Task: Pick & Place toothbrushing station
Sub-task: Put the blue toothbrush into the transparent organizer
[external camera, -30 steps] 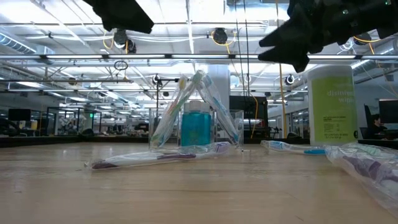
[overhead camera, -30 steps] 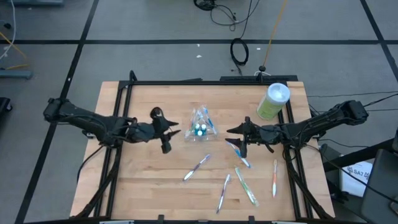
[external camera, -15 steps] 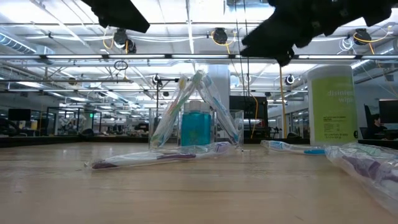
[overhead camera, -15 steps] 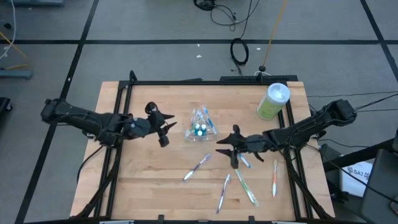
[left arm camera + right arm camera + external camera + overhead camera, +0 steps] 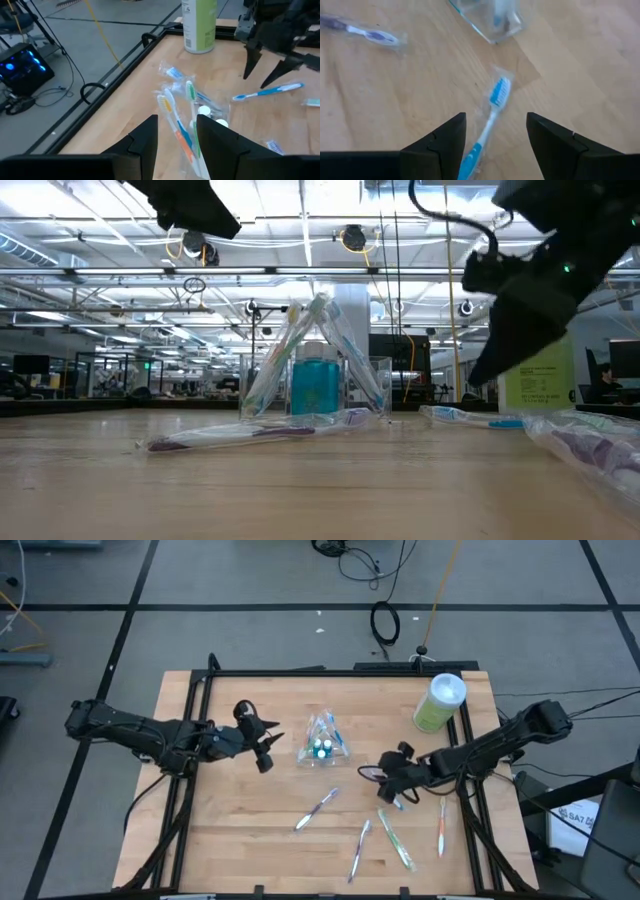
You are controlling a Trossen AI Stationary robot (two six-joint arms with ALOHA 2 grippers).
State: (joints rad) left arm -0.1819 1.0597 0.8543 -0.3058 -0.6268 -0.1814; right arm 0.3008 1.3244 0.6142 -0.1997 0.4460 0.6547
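Right gripper (image 5: 492, 142), jaws spread and empty, hangs over a thin blue plastic-wrapped toothbrush (image 5: 490, 115) lying flat just beside the clear plastic cup (image 5: 322, 743) mid-table. Brush looks light, stiff, wrapper likely slippery; pinch mid-handle. Left gripper (image 5: 176, 131) partly open, empty, near the cup. Green canister (image 5: 538, 375) label probably reads "disinfect… wipes".

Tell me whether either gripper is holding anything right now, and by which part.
Nothing is held. The right gripper is open above the blue toothbrush, straddling its handle without gripping. The left gripper is open and empty beside the clear cup.
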